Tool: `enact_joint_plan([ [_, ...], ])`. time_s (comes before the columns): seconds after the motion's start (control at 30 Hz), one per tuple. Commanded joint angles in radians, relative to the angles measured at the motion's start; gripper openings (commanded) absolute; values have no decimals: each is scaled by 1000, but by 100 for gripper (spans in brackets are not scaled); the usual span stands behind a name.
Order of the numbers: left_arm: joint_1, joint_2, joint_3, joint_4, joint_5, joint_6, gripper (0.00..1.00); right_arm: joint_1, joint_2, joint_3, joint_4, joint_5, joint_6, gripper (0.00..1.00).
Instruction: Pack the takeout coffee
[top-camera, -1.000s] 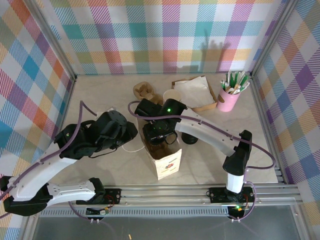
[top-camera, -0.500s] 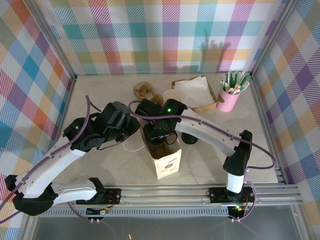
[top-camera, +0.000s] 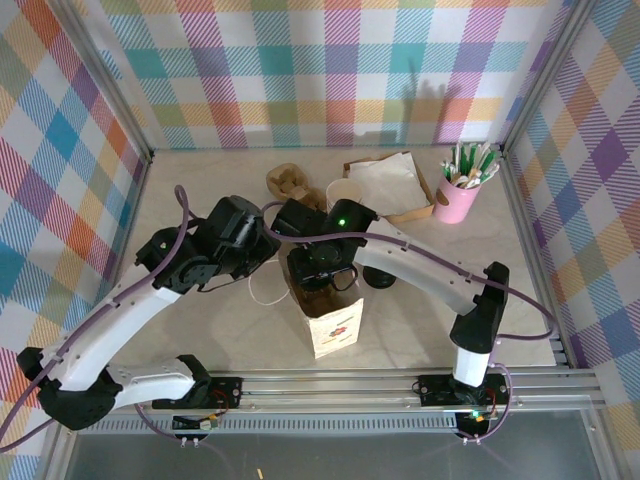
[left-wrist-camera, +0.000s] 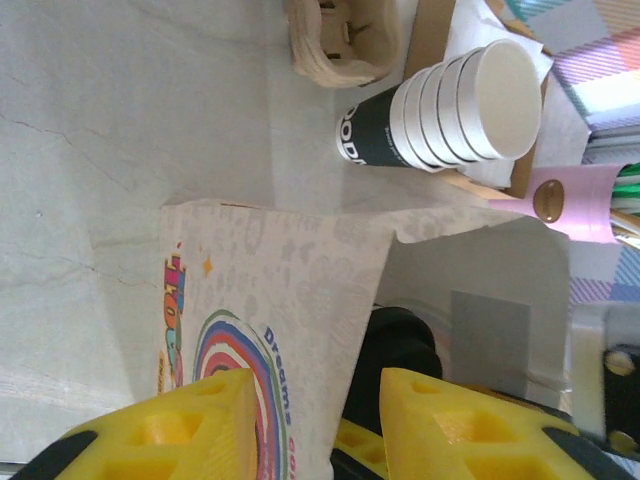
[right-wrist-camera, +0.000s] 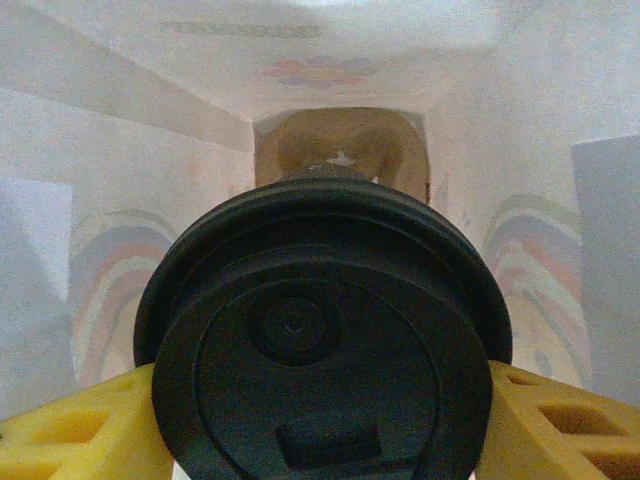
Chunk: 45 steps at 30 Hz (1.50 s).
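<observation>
Right jaws clasp the coffee (right-wrist-camera: 320, 340) by its black lid, down inside the open paper bag (top-camera: 333, 322) at the centre of the tabletop (top-camera: 400, 332). Left jaws, at the bag's 10 o'clock, move parted toward its rim. Spare cups (left-wrist-camera: 450, 105) stand at the bag's 12 o'clock.

Pastel plaid walls (top-camera: 330, 70) are boxing this setup in on three sides, and the light is throwing a few soft grey shadows (top-camera: 432, 105) onto the back one. The tabletop (top-camera: 200, 175) is looking like pale beige stone with faint veins running through it. Silver aluminium posts (top-camera: 105, 78) are standing in the back corners, and a slotted rail (top-camera: 350, 384) is running along the near edge.
</observation>
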Motion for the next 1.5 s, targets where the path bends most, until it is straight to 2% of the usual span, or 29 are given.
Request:
enact_joint_plan([
  [0.0,15,10,-24,9,31,40,38,8,-36,-16,1,6,6,0],
  [0.17,58,20,-62,64,114,64,38,8,-33,-22,2,-5,7,0],
  [0.43,93,78,-53,52,212,162,38,8,-28,-21,1,-5,6,0],
  [0.67,102,95,-21,37,244,207,33,8,-25,-9,-15,9,16,0],
  [0.87,113,64,-12,98,259,221,54,8,-19,-1,-41,33,33,0],
  [1.0,116,66,-21,118,282,219,56,8,-19,4,-51,41,41,0],
  [1.23,115,94,-13,19,282,276,50,8,1,38,-88,54,44,0],
  [1.47,115,95,-12,-21,308,330,32,8,1,50,-102,79,39,0],
])
